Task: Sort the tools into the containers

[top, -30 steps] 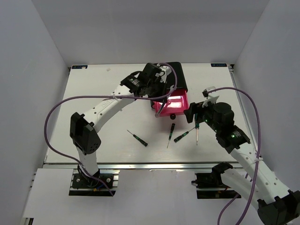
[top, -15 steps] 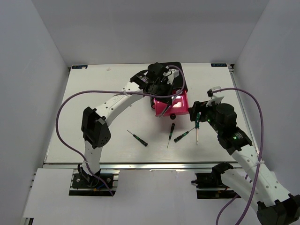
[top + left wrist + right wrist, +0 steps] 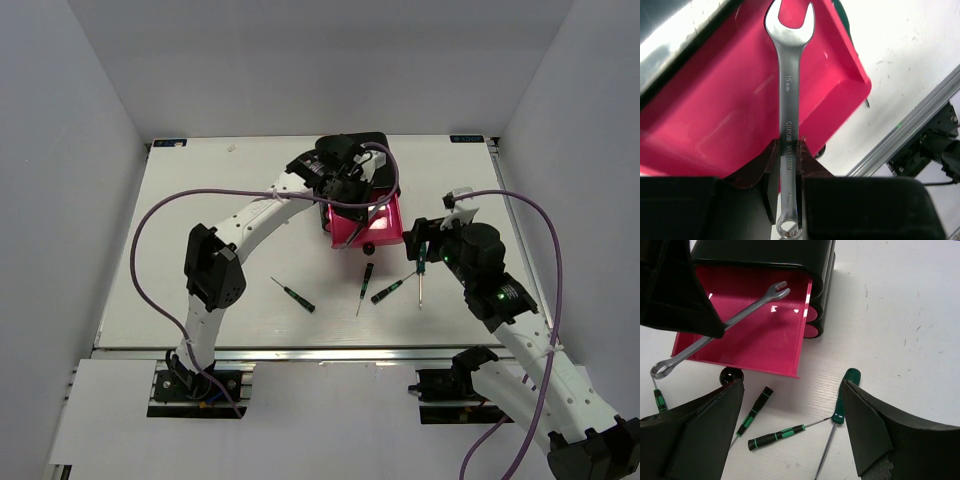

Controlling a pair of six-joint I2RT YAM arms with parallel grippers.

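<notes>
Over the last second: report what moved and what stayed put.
The left hand, shut on the wrench, swung right to hang over the open pink drawer. The right hand barely shifted, open. The four screwdrivers on the table lay where they were.

A black box (image 3: pixel 765 252) is seen with one pink drawer (image 3: pixel 740 335) pulled out. A silver wrench (image 3: pixel 788 115) is held over this drawer by the left gripper (image 3: pixel 788 150), clamped near its ring end, with its open end towards the box. Three thin screwdrivers (image 3: pixel 777 436) and a larger green-handled screwdriver (image 3: pixel 841 400) are laid flat before the drawer front.
</notes>
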